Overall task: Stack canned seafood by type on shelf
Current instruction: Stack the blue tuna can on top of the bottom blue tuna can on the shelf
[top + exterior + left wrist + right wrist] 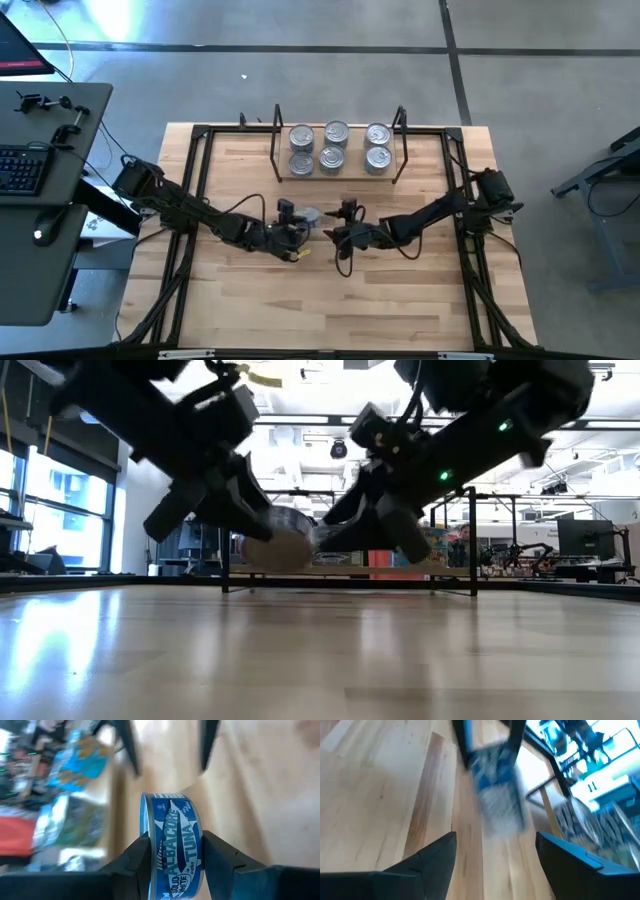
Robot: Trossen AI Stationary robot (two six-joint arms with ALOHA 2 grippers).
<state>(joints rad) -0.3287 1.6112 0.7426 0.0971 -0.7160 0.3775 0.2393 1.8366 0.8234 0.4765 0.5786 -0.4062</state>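
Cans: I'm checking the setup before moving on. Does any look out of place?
One blue tuna can is off the shelf, held roughly upright in the left gripper at mid-table. Six cans sit upright on the shelf.

Both arms reach inward from the surface's (250,300) sides, their claws nearly meeting at its middle. The left claw (172,852) is clamped on a tin (172,845), one finger (137,857) pressed to each flat face, with the tin roughly upright between them. The right claw (495,852) faces it just beside, fingers (432,855) spread wide with nothing between.
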